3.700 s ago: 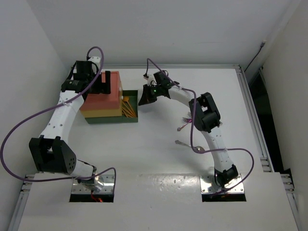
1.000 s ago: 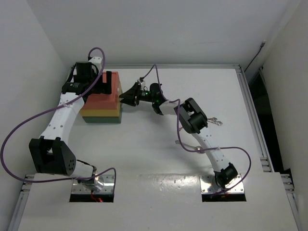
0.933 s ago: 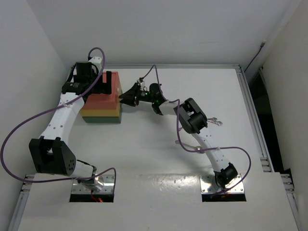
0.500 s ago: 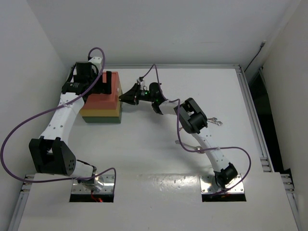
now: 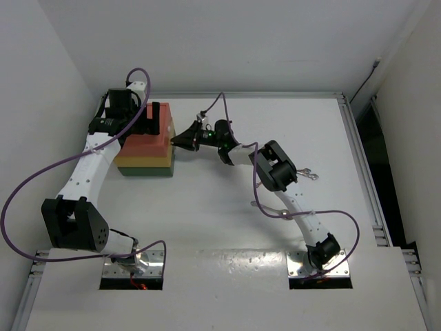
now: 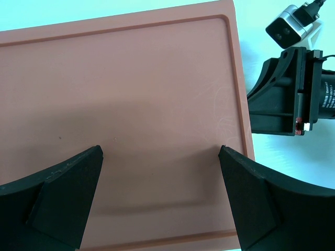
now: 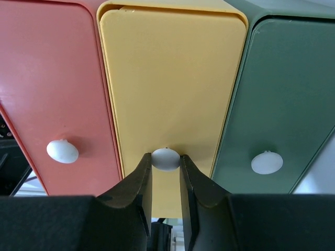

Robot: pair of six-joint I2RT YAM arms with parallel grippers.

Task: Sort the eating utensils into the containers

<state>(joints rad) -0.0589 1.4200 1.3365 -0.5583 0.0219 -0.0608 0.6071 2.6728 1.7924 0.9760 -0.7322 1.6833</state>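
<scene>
Not far in, I'd say. The drawer block (image 5: pixel 145 157) sits around 10 o'clock on the table (image 5: pixel 220 227). All three drawers are shut, so there's no seeing what's inside. The left gripper (image 6: pixel 159 151) hangs over the block's red top (image 6: pixel 131 78), jaws wide, holding nothing. The right gripper (image 7: pixel 165 160) is at the block's 3 o'clock face. It's narrowed onto the yellow drawer's (image 7: pixel 167 78) white knob (image 7: pixel 166 157), tips seemingly touching both sides. A few thin utensils (image 5: pixel 309 174) lie loose out at 3 o'clock, well apart from the block and not yet sorted.
</scene>
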